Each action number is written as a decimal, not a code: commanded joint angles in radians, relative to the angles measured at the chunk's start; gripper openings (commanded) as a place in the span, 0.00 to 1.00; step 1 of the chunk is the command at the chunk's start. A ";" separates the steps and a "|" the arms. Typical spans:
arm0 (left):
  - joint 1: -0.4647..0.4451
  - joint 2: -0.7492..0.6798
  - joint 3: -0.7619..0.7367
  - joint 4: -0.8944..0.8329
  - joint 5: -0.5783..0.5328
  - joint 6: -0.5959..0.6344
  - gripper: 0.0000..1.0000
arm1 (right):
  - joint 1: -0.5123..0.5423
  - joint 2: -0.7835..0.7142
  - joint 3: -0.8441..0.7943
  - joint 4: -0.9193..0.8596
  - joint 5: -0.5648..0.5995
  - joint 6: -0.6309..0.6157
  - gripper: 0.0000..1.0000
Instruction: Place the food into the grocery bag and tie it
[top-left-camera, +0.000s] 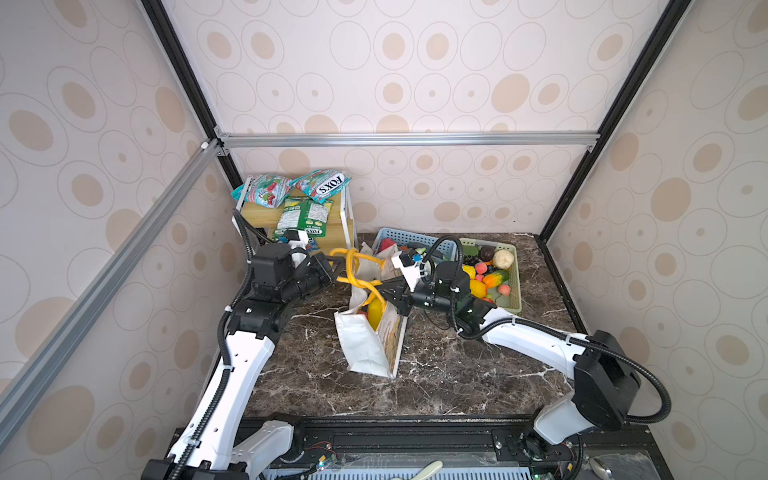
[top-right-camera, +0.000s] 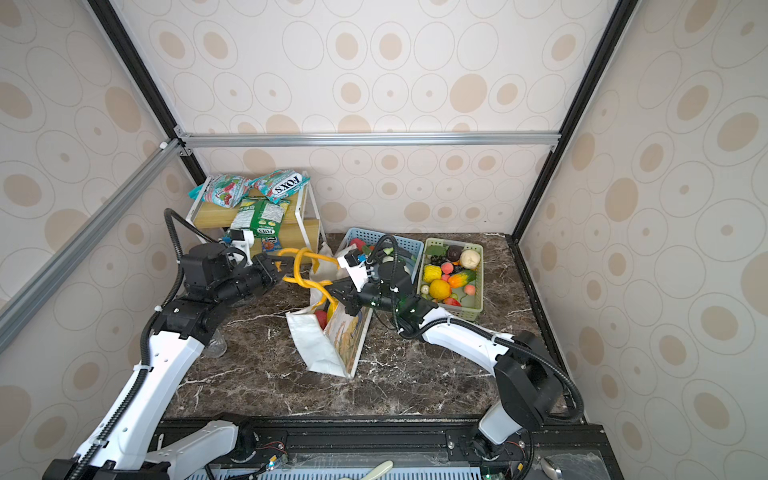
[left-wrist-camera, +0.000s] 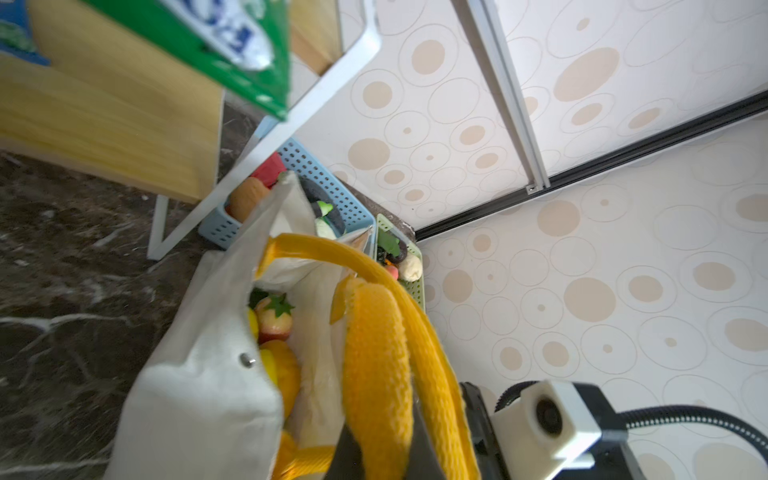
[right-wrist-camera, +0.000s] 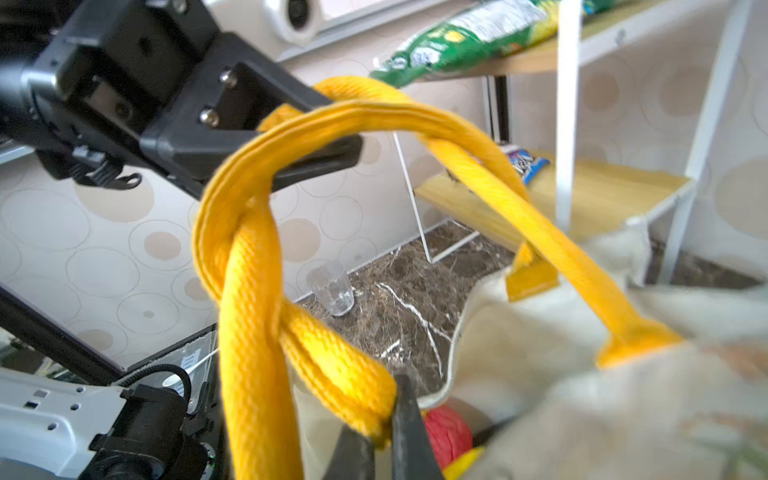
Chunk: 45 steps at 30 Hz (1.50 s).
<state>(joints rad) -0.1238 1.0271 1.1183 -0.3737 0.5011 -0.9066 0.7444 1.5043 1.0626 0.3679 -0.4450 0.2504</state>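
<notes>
grocery bag (top-left-camera: 365, 349) sits mid-bench (top-left-camera: 457, 374) between the two arms, just in front of the blue basket (top-left-camera: 409, 237). It is upright but leaning.
- Looks: white boxy fabric, creased. The printed landscape panel (top-left-camera: 391, 337) faces the right-arm side. There is a metal snap (left-wrist-camera: 248, 360) on the rim, and the mouth gapes open.
- The two yellow-orange woven handles (top-left-camera: 358, 266) are crossed and wrapped round each other in one loose turn above the bag's far end. The loop is slack, not drawn tight.
- left claw (top-left-camera: 338, 264) is clamped on the upper handle loop.
- right claw (right-wrist-camera: 386, 432) is pinched narrow on the lower handle strand, just above the mouth.
- food (top-left-camera: 375, 312) in the bag: a yellow piece, a red one (right-wrist-camera: 446, 432), and a pink fruit with a green leaf (left-wrist-camera: 274, 318).
- There is more food in the green basket (top-left-camera: 516, 284), beside the blue one.
</notes>
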 joint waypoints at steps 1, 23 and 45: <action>0.070 -0.060 -0.039 -0.042 -0.065 0.074 0.00 | -0.070 -0.110 -0.029 -0.165 0.174 0.088 0.00; 0.151 0.010 -0.476 0.041 -0.330 0.164 0.00 | -0.444 -0.042 -0.258 -0.270 0.132 0.518 0.00; 0.148 0.028 -0.339 0.222 0.101 0.166 0.79 | -0.506 0.098 -0.020 -0.545 -0.218 0.274 0.41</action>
<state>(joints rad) 0.0151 1.0550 0.7185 -0.1333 0.5583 -0.7639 0.2333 1.6108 1.0149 -0.0746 -0.6552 0.5964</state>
